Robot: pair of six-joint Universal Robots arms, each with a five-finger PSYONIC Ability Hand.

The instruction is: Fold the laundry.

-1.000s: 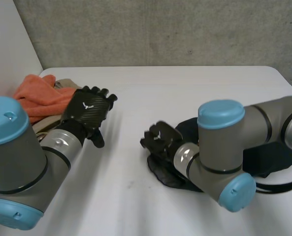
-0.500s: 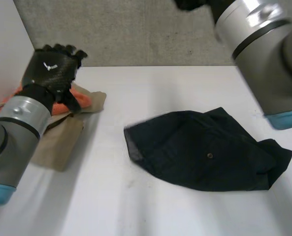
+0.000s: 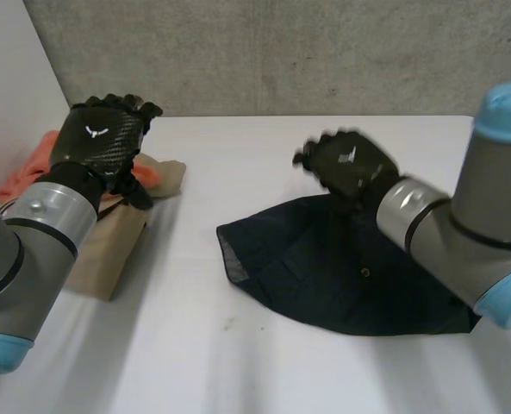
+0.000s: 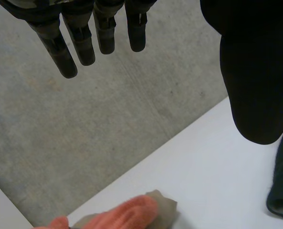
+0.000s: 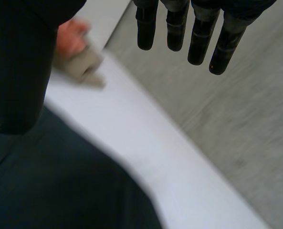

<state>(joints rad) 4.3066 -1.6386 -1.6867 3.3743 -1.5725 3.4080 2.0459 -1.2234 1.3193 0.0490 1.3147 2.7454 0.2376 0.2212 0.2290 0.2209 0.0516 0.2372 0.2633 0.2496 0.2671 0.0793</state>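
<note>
Rumpled dark garment (image 3: pixel 324 267) below released right robot hand (image 3: pixel 352 166); left robot hand (image 3: pixel 100 142) released too.

A: Entry one, light?
B: Bright, soft and even. The white table (image 3: pixel 264 371) is the brightest surface and the grey wall (image 3: pixel 324 52) is duller. The source cannot be told.
A: Entry two, shadows?
B: One faint, soft-edged shadow on the table beside the tan cloth (image 3: pixel 109 250).
A: Entry three, dark areas?
B: The black garment (image 3: pixel 324 276) reads nearly flat. In the wrist views, the left hand (image 4: pixel 256 71) and right hand (image 5: pixel 17 62) are dark shapes against the lit wall.
</note>
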